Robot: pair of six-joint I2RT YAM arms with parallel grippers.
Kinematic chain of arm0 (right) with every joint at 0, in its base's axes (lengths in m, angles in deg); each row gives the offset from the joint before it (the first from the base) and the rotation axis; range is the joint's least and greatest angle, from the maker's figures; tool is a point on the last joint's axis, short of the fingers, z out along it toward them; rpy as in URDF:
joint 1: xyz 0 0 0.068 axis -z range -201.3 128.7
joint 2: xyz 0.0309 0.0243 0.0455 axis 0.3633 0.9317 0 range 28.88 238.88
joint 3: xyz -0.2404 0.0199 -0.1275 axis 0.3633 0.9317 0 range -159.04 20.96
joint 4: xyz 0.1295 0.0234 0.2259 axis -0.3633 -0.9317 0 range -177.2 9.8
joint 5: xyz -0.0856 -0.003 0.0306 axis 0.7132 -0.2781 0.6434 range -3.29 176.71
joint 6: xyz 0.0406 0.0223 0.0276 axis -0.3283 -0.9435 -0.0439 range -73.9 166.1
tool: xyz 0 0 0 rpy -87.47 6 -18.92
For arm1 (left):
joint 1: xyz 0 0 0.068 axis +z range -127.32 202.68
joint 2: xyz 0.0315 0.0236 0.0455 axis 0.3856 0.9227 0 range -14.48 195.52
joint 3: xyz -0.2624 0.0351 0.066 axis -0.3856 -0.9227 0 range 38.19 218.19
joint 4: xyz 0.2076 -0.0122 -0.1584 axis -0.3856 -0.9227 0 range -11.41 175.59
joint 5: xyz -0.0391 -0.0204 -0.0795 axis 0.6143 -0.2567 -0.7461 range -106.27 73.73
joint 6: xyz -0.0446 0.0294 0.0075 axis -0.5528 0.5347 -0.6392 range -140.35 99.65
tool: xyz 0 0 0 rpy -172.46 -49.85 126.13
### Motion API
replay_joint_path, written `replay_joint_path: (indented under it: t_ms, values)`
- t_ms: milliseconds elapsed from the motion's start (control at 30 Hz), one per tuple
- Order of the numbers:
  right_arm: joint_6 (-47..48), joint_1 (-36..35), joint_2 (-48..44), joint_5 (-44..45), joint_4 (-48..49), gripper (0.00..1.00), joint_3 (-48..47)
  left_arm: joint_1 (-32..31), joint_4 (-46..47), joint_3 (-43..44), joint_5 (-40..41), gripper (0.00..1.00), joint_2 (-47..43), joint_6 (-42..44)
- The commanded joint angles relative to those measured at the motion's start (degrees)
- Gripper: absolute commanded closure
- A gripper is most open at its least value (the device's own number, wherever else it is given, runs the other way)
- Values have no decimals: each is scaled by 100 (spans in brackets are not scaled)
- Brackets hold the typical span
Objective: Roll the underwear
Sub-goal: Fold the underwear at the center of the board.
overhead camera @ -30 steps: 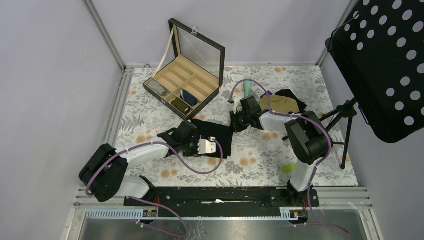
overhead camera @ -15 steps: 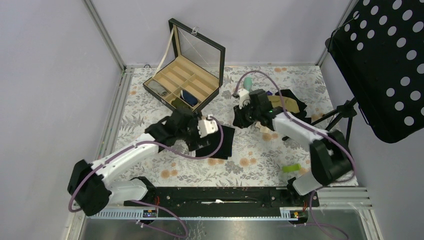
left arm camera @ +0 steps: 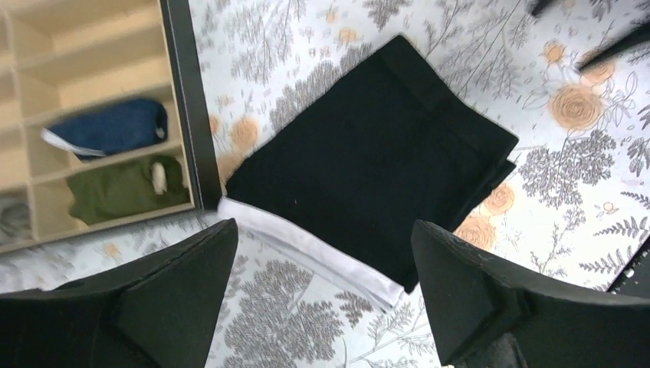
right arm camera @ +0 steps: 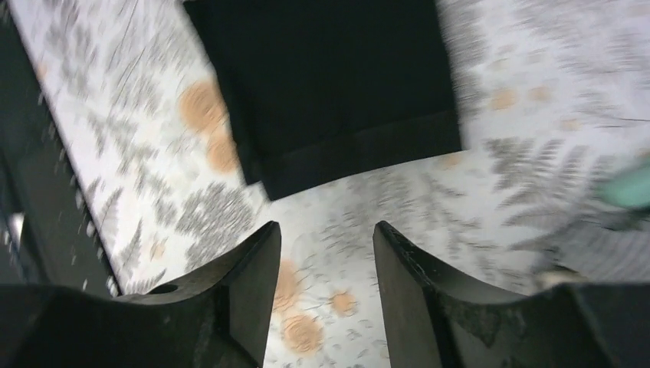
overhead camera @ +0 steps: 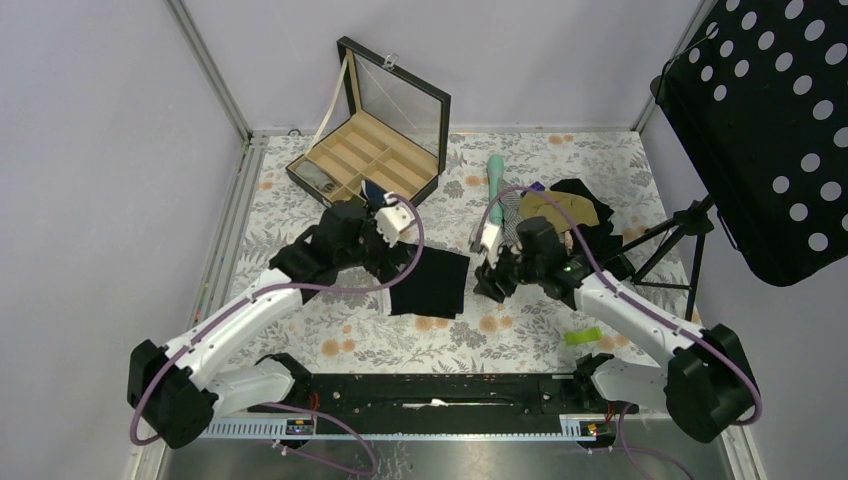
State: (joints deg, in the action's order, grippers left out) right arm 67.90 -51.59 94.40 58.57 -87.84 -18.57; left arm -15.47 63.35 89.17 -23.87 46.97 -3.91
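The floral desk (overhead camera: 520, 340) carried the underwear (overhead camera: 432, 283) near its middle, folded flat into a dark square, with neither hand touching it. The left hand (left arm camera: 322, 239) hung above the cloth's nine o'clock edge, over the white waistband (left arm camera: 345, 268), its fingers spread wide and empty. The right hand (right arm camera: 326, 234) hovered just off the three o'clock edge, parted on a narrower gap and also empty.

To my eye no roll had begun. It would go best, I thought, if the waistband edge were pinched near both corners, turned over tight and walked evenly toward the far hem. The layers looked slightly offset at one corner, so a lopsided start might cone or spring open.

A black perforated panel (overhead camera: 770, 130) loomed at three o'clock, beyond the desk. The open compartment box (left arm camera: 184, 92) stood at eleven o'clock with a corner close to the waistband's end, likely to crowd the left hand. It held a blue roll (left arm camera: 107, 129) and a green roll (left arm camera: 126, 188). At one o'clock lay a tan garment (overhead camera: 548, 208) and a black garment (overhead camera: 590, 195), clear of the work.
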Motion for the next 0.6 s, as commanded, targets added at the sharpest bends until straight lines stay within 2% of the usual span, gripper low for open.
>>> replay_joint_path:
  t_ms: [0, 100, 267, 367, 567]
  values:
    - [1241, -636, 221, -430, -512, 47, 132, 630, -173, 339, -919, 9, 237, -650]
    - [1326, -1009, 559, -388, -277, 49, 51, 976, -604, 677, -1142, 15, 607, -1079]
    - [1340, -1358, 1153, -294, 241, 49, -87, 1821, -176, 407, -1084, 16, 531, -2040]
    - [1456, -1451, 1527, -238, 316, 46, -223, 2090, -18, 229, -971, 15, 311, -2222]
    - [1731, -1571, 2026, -196, 285, 47, -537, 2348, 11, 5, -976, 14, -110, -2139]
